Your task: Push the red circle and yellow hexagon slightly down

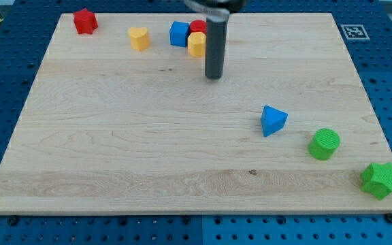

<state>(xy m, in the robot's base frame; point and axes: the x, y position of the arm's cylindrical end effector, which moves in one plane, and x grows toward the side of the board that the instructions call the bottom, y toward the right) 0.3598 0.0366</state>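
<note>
The red circle [198,26] sits near the view's top centre, partly hidden behind the yellow hexagon [196,45], which touches it just below. A blue cube [179,33] touches both on their left. My tip [213,76] rests on the board just below and to the right of the yellow hexagon, a short gap away. The dark rod rises from it to the view's top edge.
A red star [85,21] lies at the top left and a yellow heart [139,38] left of the blue cube. A blue triangle [273,120], a green cylinder [324,143] and a green star [380,180] lie at the lower right. The wooden board [114,150] ends in blue perforated table.
</note>
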